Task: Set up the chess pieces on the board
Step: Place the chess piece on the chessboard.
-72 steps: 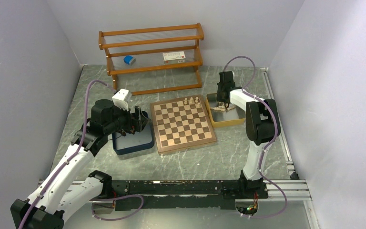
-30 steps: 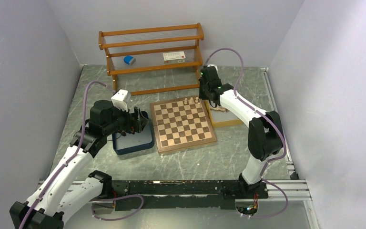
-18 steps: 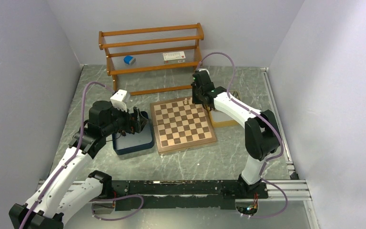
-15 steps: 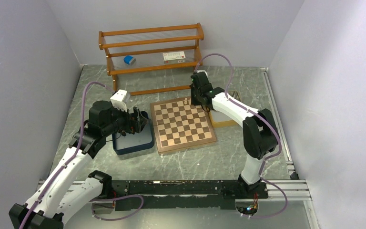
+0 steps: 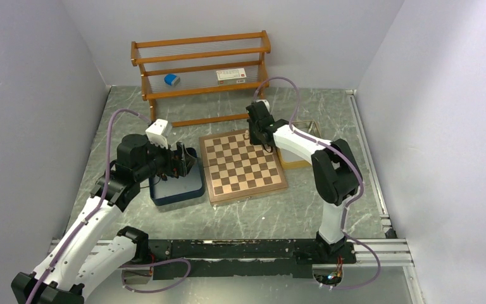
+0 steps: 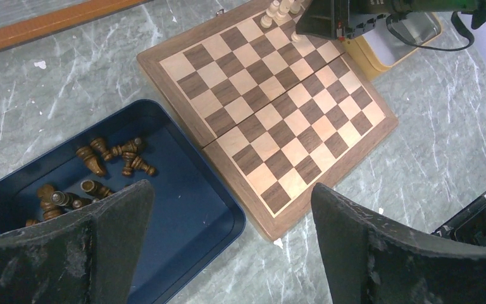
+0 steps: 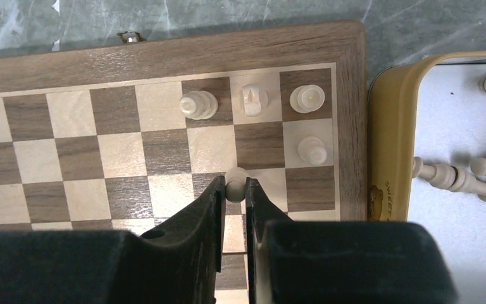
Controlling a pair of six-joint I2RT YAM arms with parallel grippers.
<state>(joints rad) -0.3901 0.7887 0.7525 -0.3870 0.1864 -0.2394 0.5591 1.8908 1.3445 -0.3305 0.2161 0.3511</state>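
Hovering over the navy tray (image 6: 193,183), the left gripper (image 6: 231,190) has barely stirred in the last couple of seconds. Its jaws stand wide with nothing between them. The dark brown pieces (image 6: 101,158) lie jumbled at one end of that tray, none of them on the board (image 6: 272,120) yet.

The real change is on the right. The right gripper (image 7: 234,185) was down in the yellow tray (image 7: 389,126) and has swung across to the board's far right corner, jaws pinched narrow on a cream pawn (image 7: 235,179). The pawn hangs around the second row, one file in from a standing pawn (image 7: 311,150). Whether its foot touches the wood I cannot tell. Behind it, three cream back-row pieces (image 7: 253,101) stand side by side, ending at the corner square.

By my reckoning this is the placing step for a fifth cream man, so the setup is barely begun. Most cream pieces (image 7: 455,177) lie loose in the yellow tray.

As for writing, a white box (image 5: 231,75) on the wooden rack (image 5: 202,63) carries print too small to read. The yellow tray's wall shows a small emblem and lettering that looks like "SWEET", the rest hidden.
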